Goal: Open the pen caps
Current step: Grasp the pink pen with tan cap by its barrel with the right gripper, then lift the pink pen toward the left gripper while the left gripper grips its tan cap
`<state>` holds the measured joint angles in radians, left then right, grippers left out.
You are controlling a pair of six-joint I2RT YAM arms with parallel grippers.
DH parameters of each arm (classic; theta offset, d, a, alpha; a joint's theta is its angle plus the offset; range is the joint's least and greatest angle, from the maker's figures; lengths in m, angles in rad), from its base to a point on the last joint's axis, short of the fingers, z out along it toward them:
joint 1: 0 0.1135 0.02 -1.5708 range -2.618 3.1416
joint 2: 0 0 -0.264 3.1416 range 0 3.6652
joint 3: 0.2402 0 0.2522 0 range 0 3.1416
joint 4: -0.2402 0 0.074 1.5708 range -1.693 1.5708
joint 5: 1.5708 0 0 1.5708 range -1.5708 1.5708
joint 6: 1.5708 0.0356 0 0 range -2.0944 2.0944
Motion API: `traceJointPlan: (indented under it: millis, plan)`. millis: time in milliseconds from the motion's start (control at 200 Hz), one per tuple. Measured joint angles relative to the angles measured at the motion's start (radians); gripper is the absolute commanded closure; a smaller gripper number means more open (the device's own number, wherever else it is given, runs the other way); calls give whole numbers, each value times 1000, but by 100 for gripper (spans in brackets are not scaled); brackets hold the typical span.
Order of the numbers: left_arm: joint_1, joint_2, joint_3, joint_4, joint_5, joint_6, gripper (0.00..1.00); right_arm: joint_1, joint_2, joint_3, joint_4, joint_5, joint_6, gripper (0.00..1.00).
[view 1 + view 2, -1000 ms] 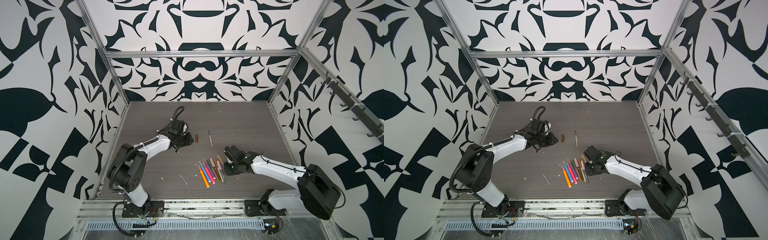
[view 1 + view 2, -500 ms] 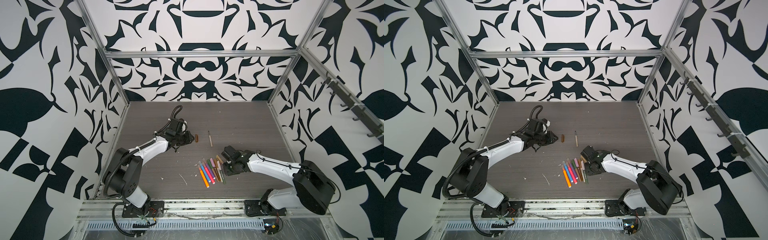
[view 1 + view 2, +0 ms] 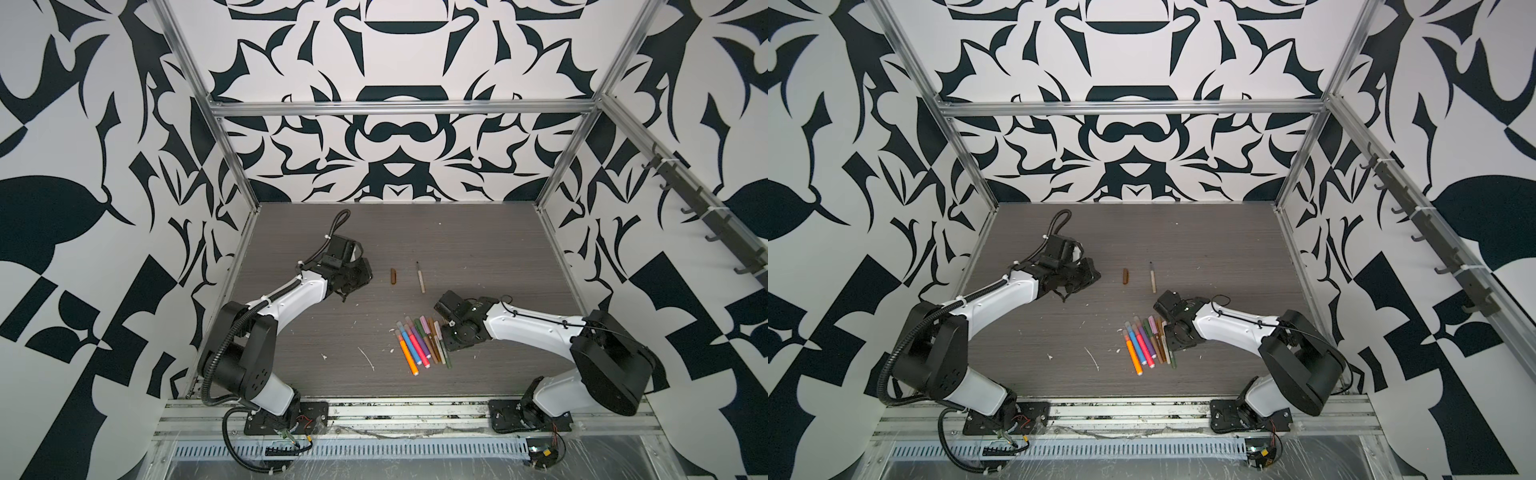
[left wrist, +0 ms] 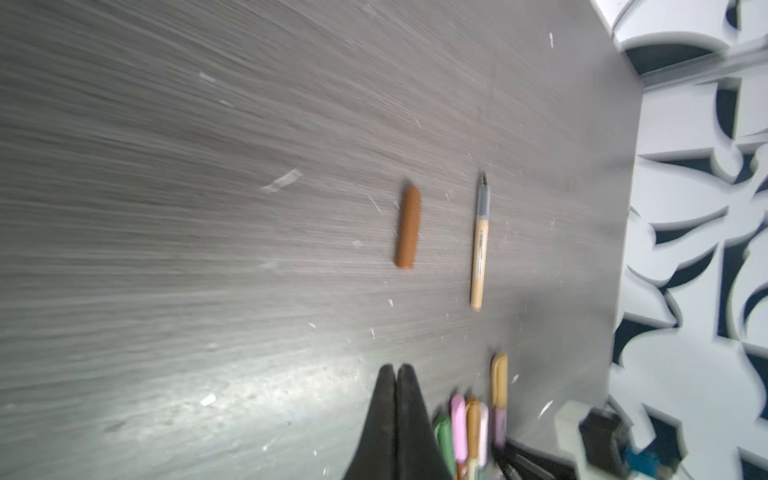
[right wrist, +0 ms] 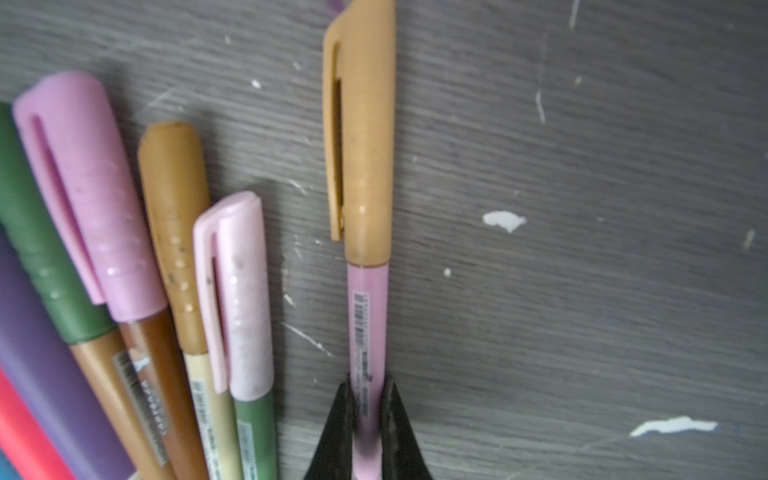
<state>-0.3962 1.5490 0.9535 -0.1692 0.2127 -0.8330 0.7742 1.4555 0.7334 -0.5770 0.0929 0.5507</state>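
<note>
- One pen looks done: a tan pen (image 4: pixel 479 249) lies bare-tipped on the counter (image 3: pixel 478 232), with a loose brown cap (image 4: pixel 408 226) just beside it, not touching.
- Both lie well apart from the row of pens (image 3: pixel 419 345), on the row's far side toward the back wall.
- The row of pens holds several markers side by side, each with its cap on. Those are left to do.
- Just beside the row's right edge, the right gripper (image 5: pixel 368 386) has its fingers (image 5: pixel 336 424) clamped on the body of a pale pink pen (image 5: pixel 368 316). Its tan cap (image 5: pixel 361 137) sits fully seated, so this one is only begun.
- The left gripper (image 4: pixel 397 372) hangs over the counter, well apart from the row on its far left side, with its fingers (image 4: pixel 384 407) pressed together and empty.
- My judgement is that the task is at an early stage. Pulling the tan cap would need the left gripper to come across and take hold of it.
</note>
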Motion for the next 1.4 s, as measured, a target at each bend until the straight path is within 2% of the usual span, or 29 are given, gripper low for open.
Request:
traceJointPlan:
  millis: [75,145,330,350,405,435,625,855,1250,1340,1400]
  plan:
    - [49,0,-29,20,22,-35,96,0,-31,0,-2,1,-2,92]
    - [55,0,-31,16,40,-45,96,0,-78,0,3,-9,-5,92]
    - [-83,0,44,-18,61,4,95,0,-161,21,69,-124,-5,95]
    - [-99,0,60,-25,68,10,92,0,-161,27,78,-136,-5,95]
    - [-137,-2,83,-11,97,16,71,0,-155,46,96,-167,-3,96]
    - [-153,-7,82,10,109,16,66,0,-151,57,105,-182,-1,96]
    - [-190,-56,5,97,137,-36,61,0,-124,108,158,-258,13,96]
    - [-229,-39,5,132,172,-69,63,0,-112,120,209,-330,34,97]
    - [-265,32,5,148,181,-95,74,0,-113,144,238,-372,51,98]
    - [-266,32,5,152,183,-101,79,0,-113,148,238,-374,52,98]
    - [-266,32,5,154,187,-109,89,0,-113,149,238,-375,53,98]
